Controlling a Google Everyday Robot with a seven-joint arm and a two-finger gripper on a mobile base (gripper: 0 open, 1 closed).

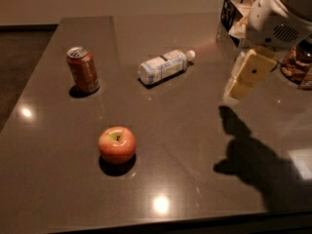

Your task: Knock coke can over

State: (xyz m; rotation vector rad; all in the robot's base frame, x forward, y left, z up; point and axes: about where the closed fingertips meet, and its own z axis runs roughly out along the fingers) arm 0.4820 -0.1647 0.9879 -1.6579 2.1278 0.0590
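Note:
The coke can (83, 70) is red-orange with a silver top and stands upright at the left back of the dark table (185, 145). My gripper (245, 76) hangs from the white arm at the right, above the table. It is far to the right of the can and apart from it, with the bottle lying between them. Its shadow falls on the table below it at the right front.
A clear plastic bottle (163, 66) with a white label lies on its side in the middle back. A red-yellow apple (117, 144) sits in front of the can. A black wire basket (230, 14) with items stands at the back right, partly behind the arm.

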